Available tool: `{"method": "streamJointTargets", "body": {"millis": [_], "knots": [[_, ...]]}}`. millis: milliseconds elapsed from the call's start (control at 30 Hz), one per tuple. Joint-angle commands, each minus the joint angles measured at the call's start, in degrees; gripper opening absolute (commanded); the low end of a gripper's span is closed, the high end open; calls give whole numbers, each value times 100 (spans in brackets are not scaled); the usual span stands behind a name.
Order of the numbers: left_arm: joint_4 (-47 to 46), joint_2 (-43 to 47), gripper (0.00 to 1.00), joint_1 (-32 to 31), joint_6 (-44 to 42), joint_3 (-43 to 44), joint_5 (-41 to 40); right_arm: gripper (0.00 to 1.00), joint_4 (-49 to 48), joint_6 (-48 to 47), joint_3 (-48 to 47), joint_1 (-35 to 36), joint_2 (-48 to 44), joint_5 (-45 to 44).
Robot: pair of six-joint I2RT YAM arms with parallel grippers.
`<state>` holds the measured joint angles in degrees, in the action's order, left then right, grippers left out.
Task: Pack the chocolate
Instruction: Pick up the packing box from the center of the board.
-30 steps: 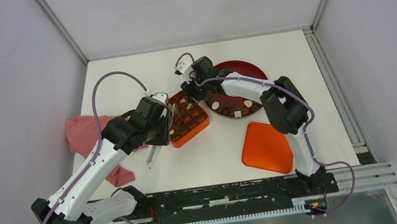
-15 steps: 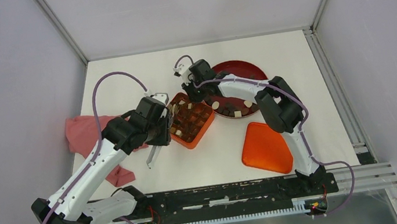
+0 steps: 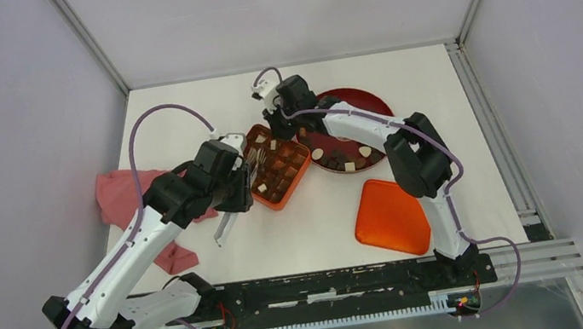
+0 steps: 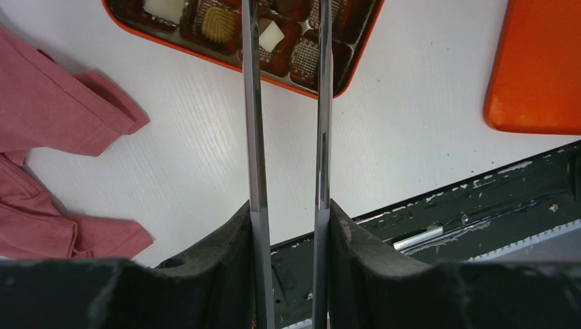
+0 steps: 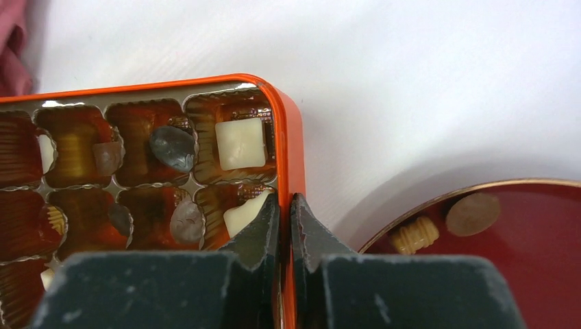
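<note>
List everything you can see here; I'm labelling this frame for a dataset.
chocolate: many; dark brown, mid brown and cream; some in the box's compartments, some on the plate
orange box: one; orange; mid-table
plate: one; dark red; just right of the box
lid: one; orange; near right of the table
cloth: one; pink; left edge of the table
tongs: one pair; metal; in the left gripper, reaching over the box
table: one; white
left gripper: one; black; closed on the tongs
right gripper: one; black; clamped on the box's rim, on the plate side
</note>
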<state>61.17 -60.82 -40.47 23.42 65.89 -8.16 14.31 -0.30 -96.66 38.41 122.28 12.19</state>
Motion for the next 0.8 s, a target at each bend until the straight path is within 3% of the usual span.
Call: {"method": "streamJointTargets", "body": {"millis": [0,500,767], "knots": [[-298,276,2,7,234,340,255,1,-58,78,-837,-1,-686,196],[-456,560,2,12,163,533,483,1,253,-1136,-1095,497,-1108,-1399],[-453,525,2,9,169,361,557,2,127,-895,-761,533,-1106,-1034]]}}
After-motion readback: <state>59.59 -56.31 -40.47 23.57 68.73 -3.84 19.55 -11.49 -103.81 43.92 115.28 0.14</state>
